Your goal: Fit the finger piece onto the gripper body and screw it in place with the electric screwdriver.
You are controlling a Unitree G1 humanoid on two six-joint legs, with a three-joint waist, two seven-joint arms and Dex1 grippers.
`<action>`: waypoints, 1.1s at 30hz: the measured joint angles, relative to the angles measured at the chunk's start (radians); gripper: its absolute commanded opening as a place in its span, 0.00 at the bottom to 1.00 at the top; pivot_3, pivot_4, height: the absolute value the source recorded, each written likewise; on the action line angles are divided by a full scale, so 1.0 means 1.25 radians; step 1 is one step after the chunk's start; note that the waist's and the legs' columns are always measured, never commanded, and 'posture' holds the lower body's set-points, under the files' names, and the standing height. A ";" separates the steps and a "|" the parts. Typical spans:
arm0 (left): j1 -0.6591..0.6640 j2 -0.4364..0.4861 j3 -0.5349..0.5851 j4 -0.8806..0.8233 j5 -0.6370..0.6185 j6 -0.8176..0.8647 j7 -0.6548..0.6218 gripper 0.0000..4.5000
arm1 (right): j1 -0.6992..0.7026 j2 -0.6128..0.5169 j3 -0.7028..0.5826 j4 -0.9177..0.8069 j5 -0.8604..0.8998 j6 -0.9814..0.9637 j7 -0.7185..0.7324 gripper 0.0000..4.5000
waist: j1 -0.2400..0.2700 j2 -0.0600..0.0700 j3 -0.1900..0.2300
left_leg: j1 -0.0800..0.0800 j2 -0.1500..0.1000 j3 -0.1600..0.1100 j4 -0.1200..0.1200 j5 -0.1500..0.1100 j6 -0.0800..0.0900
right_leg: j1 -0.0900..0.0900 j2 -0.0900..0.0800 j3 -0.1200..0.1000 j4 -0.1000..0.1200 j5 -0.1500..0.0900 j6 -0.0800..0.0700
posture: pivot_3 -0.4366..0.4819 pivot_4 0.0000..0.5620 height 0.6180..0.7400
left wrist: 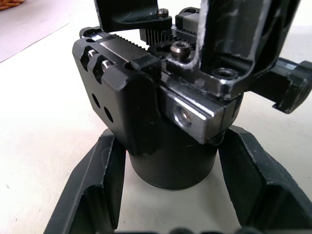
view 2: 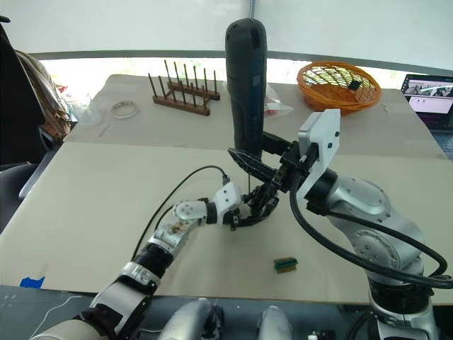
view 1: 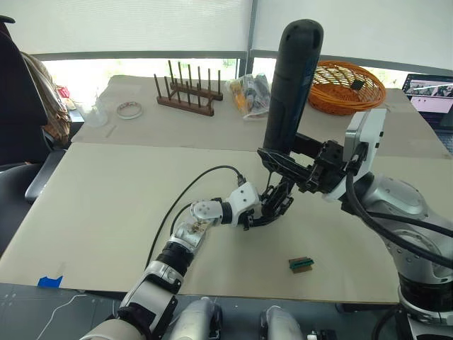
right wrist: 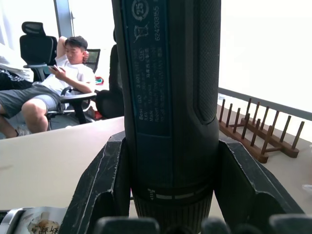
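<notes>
Hidden: your screwdriver bit and the screw it meets are masked by the two hands in the head views; whether the bit touches cannot be told. The finger piece (left wrist: pixel 146 17) is cut off at the frame edge in the left wrist view; only its base, seated on the toothed metal mechanism, shows.

Left hand (view 1: pixel 265 212): fingers (left wrist: pixel 95 190) closed against either side of the round dark base of the gripper body (left wrist: pixel 170 161), holding it on the table (view 1: pixel 106 212) about midway across, toward the near edge.

Right hand (view 2: pixel 265 173): fingers clamped on the electric screwdriver (view 2: pixel 245 85) near its lower end, handle upright, directly above the gripper body.

Also: small green block (view 1: pixel 301 264) lying near the table's front edge, well apart from both hands.
</notes>
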 measured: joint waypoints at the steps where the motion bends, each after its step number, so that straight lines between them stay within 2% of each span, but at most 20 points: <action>1: 0.000 0.000 0.000 0.000 0.000 0.000 0.000 0.51 | 0.000 0.000 0.004 0.002 -0.004 0.000 0.003 0.44 | 0.000 0.000 0.000 | 0.000 0.000 0.000 0.000 0.000 0.000 | 0.000 0.000 0.000 0.000 0.000 0.000 | 0.48 0.27 1.00; 33: -0.002 -0.001 0.000 0.001 0.000 0.002 0.000 0.51 | 0.009 -0.005 0.007 -0.008 -0.015 0.016 0.010 0.44 | 0.000 0.000 0.000 | 0.000 0.000 0.000 0.000 0.000 0.000 | 0.000 0.000 0.000 0.000 0.000 0.000 | 0.48 0.27 1.00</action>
